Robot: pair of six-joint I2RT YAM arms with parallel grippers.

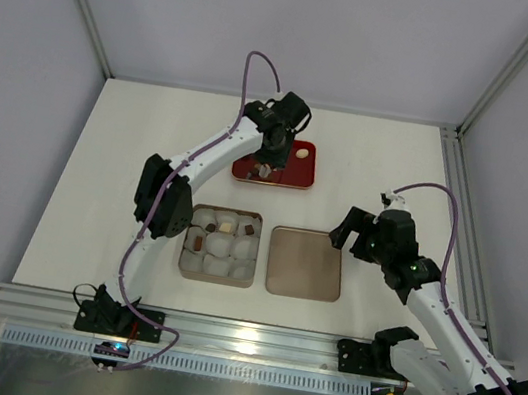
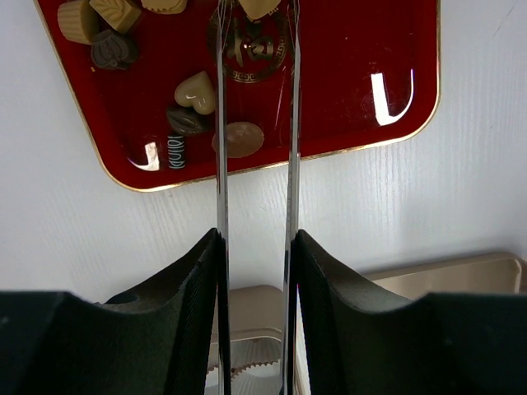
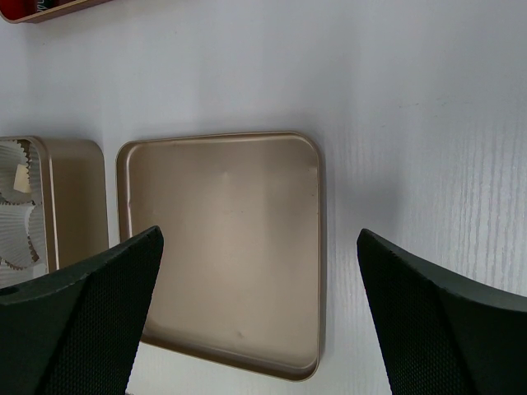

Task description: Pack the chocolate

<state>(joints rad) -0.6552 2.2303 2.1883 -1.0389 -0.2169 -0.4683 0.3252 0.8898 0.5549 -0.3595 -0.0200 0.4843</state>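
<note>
While the left arm is reaching from the near edge of the table [image 1: 95, 179] toward its far middle, the left gripper [image 1: 266, 162] is hanging over the red tray [image 2: 370, 49]. Its two thin blades are standing narrowly apart. A cream-yellow chocolate [image 2: 251, 51] is lying at the blade tips. Whether the blades are pinching it I cannot tell. Beside the blades more pieces are lying loose on the tray: a cream heart [image 2: 196, 90], a dark oval [image 2: 188, 122] and a tan round one [image 2: 243, 140]. A small cluster [image 2: 103, 29] is sitting near a tray corner.

Closer to the near edge, left of the table's middle, the open tin [image 1: 182, 260] is sitting with white paper cups [image 1: 217, 264] filling it. A few brown and tan pieces [image 1: 229, 226] are resting in its far cups, well apart from the left gripper. Just right of the tin, the lid [image 1: 306, 263] is lying flat with its hollow side up.

Farther right, the right gripper [image 3: 260, 304] is hovering above the lid with its jaws spread wide, gripping nothing.
</note>
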